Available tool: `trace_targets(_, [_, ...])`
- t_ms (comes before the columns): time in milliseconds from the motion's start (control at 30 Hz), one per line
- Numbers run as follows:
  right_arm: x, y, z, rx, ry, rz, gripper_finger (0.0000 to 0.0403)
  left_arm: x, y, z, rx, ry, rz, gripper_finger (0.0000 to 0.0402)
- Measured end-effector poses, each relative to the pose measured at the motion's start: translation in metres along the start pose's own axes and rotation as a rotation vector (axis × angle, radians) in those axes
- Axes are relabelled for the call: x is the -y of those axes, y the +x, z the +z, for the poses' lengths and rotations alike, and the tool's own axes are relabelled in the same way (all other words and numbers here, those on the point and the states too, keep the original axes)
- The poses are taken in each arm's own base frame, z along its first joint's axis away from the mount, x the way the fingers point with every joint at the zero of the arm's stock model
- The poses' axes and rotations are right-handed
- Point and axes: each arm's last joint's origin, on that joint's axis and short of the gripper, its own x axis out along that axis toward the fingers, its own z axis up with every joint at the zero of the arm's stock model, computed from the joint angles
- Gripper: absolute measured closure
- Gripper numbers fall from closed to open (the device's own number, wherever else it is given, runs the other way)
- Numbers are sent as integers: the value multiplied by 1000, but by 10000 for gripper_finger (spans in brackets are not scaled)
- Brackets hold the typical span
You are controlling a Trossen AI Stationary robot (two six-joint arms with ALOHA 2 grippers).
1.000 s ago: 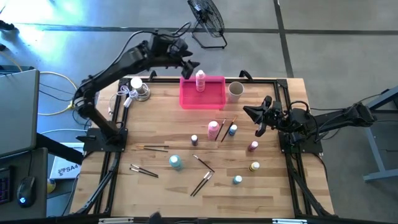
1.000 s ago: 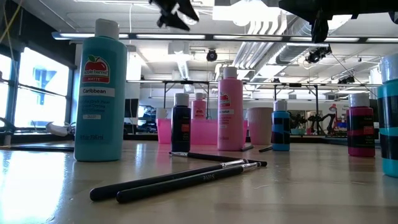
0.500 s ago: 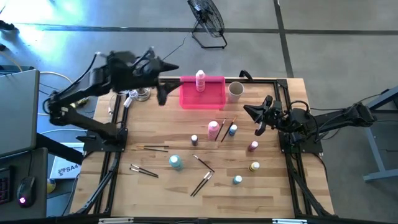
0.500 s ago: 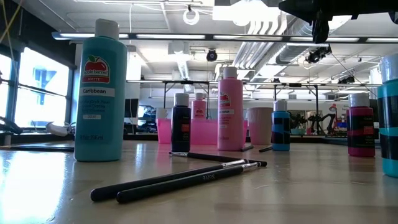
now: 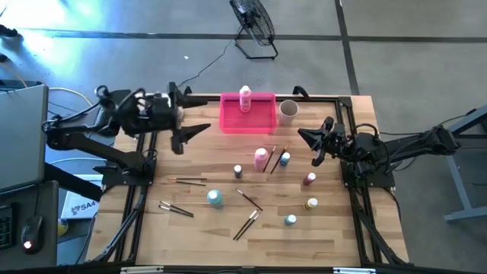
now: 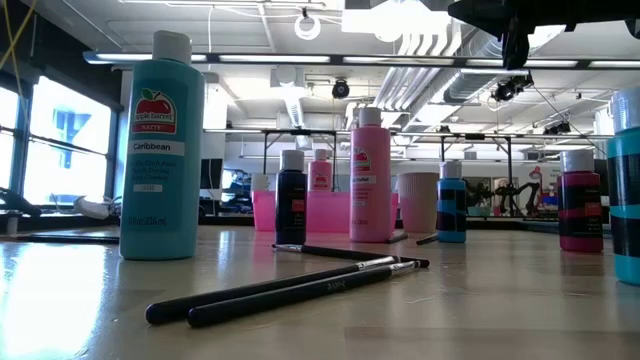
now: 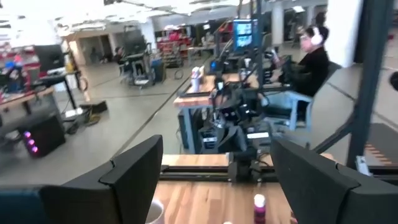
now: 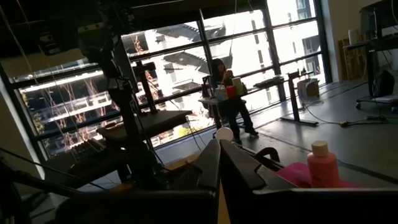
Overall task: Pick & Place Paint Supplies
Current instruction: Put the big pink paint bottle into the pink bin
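From above, my left tool (image 5: 185, 135) hung wide open and empty beside the pink tray (image 5: 247, 122) holding a white-capped pink bottle (image 5: 245, 97), and only the low view showed the tall teal bottle's (image 6: 159, 150) apple label, while my right tool (image 5: 313, 144) waited shut.

Even daylight covers the pale wooden slatted table (image 5: 228, 236) in the high view, with a bluish glare on the grey concrete floor (image 5: 91, 53) at upper left and only faint shadows under the arms. At table height, bright ceiling strip lights (image 6: 400, 20) blow out to white, and the two thin dark-handled paintbrushes (image 6: 290, 290) nearest the lens look soft. The left wrist view is motion-blurred, while the right wrist view is dim and backlit by tall bright windows (image 8: 186, 62), leaving its dark closed fingers (image 8: 205, 168) in silhouette
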Motion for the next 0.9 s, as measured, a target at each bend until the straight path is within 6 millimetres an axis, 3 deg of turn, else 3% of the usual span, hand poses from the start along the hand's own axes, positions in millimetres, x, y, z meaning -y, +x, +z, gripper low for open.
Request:
trace_targets(167, [1,0,0,4,-4,-21,401,4,-22,10,53,-13,-57,108])
trace_targets(400, [1,0,0,6,1,-24,401,0,-60,12,8,0,14,108])
trace_targets(733, [1,0,0,6,33,-23,400,16,-52,-19,-56,37,2,108])
trace_targets(900, [1,0,0,7,34,-25,400,14,-60,-32,-33,43,-28,108])
